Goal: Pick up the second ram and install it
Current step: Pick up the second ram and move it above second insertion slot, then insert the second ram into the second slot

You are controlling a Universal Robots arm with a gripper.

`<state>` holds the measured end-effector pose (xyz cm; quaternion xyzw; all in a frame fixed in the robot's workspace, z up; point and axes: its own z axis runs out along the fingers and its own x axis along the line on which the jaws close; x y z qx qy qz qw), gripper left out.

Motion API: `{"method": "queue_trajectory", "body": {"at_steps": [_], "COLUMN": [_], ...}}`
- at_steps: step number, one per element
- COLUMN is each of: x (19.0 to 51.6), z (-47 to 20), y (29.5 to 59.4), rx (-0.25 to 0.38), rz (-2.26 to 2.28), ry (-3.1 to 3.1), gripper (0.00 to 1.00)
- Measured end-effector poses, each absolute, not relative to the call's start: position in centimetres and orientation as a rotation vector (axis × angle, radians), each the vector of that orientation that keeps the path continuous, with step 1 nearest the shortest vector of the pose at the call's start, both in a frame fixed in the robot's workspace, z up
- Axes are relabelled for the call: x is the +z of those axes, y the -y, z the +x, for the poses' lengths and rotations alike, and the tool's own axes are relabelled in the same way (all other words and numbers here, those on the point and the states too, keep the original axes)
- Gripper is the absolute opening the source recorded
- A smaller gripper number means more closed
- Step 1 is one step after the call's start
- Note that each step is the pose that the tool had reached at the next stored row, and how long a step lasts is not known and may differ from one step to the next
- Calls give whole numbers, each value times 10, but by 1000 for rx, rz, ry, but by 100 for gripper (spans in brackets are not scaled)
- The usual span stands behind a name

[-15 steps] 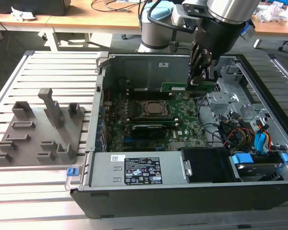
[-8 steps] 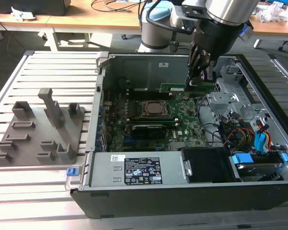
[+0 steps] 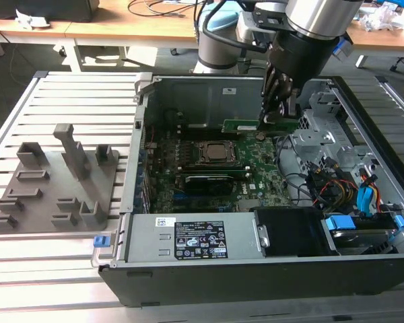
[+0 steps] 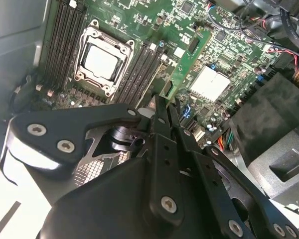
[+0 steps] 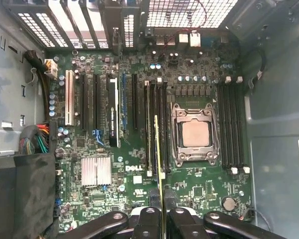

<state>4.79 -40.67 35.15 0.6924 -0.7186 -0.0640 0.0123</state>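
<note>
You have the second ram [image 3: 246, 126] above the motherboard [image 3: 264, 171] inside the case [image 3: 145, 239] (holder tray [image 3: 46, 202] at the exterior view's left, well apart).

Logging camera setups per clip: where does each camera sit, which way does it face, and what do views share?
Exterior view: off the arm, high, looking down into the computer case; arm and gripper show.
First wrist view: on the arm, facing the motherboard squarely; fingers show.
Second wrist view: on the arm, slanting across the motherboard; fingers show.
Shared: all three show the second ram in the fingers.
</note>
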Motion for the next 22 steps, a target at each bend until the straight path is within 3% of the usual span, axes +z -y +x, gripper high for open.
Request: {"method": "queue_trajectory", "body": {"at_steps": [22], "x": [343], "z": [43], "y": [411], "rx": [-200], "rz": [2158], "ry": [2240], "gripper": [14]}}
